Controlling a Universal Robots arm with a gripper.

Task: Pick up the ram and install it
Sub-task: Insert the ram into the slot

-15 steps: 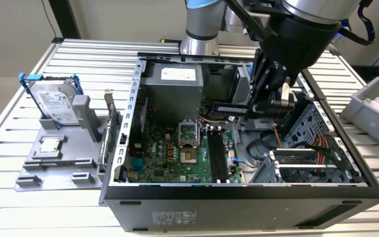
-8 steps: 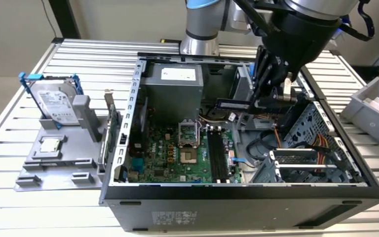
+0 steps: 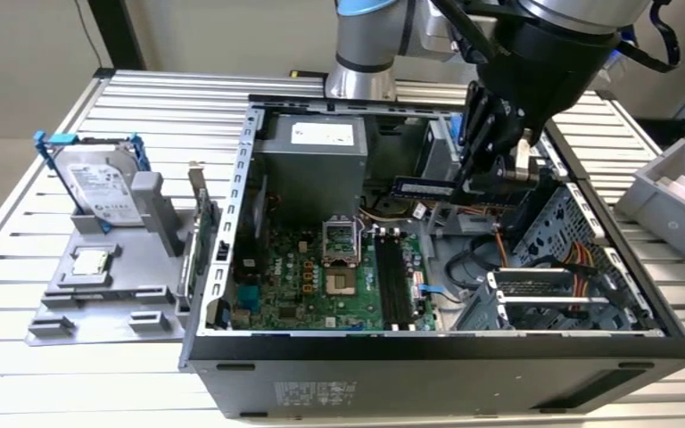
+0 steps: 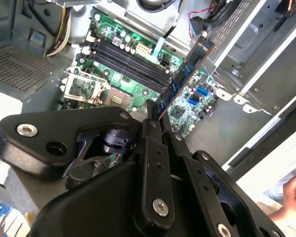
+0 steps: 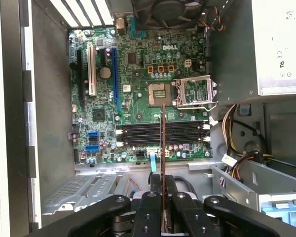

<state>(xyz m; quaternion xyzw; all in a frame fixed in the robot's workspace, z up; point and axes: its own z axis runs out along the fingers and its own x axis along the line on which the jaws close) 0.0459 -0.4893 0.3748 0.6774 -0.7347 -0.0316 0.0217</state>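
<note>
My gripper (image 3: pixel 482 185) hangs over the open computer case (image 3: pixel 438 343), shut on the ram (image 3: pixel 421 186). The ram is a thin blue stick that juts sideways from the fingers, above the motherboard (image 3: pixel 307 285). In the second wrist view the ram (image 4: pixel 185 78) runs out from the gripper (image 4: pixel 155 117) at an angle over the black memory slots (image 4: pixel 128 61). In the first wrist view the ram (image 5: pixel 163 143) shows edge-on, crossing the slots (image 5: pixel 138 134) at right angles, with the gripper (image 5: pixel 163 200) clamped on its near end. The ram is held clear above the board.
On the exterior view's left a grey fixture (image 3: pixel 104 299) carries a silver hard drive in blue brackets (image 3: pixel 103 183) and a small square CPU chip (image 3: pixel 90 260). A grey bin (image 3: pixel 676 192) stands on the right. A person's hand (image 4: pixel 291 195) shows beside the case. The CPU socket (image 5: pixel 160 94) is open.
</note>
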